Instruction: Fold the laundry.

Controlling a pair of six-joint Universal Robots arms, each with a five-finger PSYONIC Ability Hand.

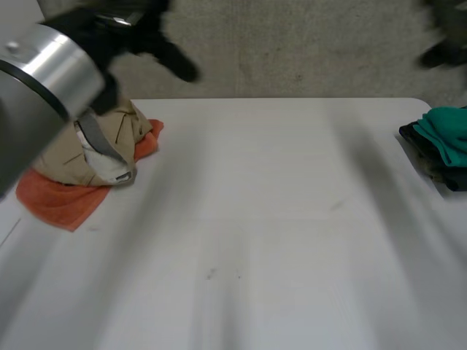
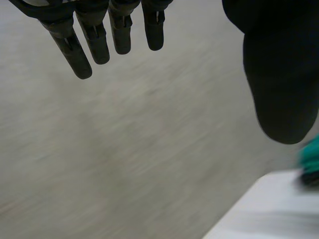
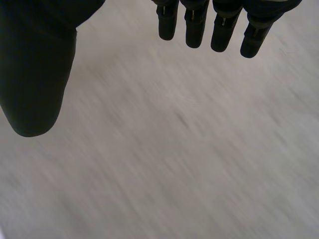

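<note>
A heap of unfolded laundry lies at the table's far left: a tan garment (image 1: pixel 109 142) with a white and grey piece on top of an orange cloth (image 1: pixel 57 200). At the right edge a folded teal cloth (image 1: pixel 446 135) rests on a dark one (image 1: pixel 430 164). My left hand (image 1: pixel 157 40) is raised beyond the table's far edge, above the heap, fingers (image 2: pixel 94 42) straight and thumb apart, holding nothing. My right hand (image 1: pixel 444 44) hovers past the far right corner, its fingers (image 3: pixel 222 30) straight and empty in front of the grey wall.
The white table (image 1: pixel 255 219) is bare between the heap and the folded stack. My left forearm (image 1: pixel 36 95) looms over the heap's far left side. Beside my left thumb a table corner (image 2: pixel 269 209) and the teal cloth (image 2: pixel 311 154) are seen. A grey wall stands beyond the table.
</note>
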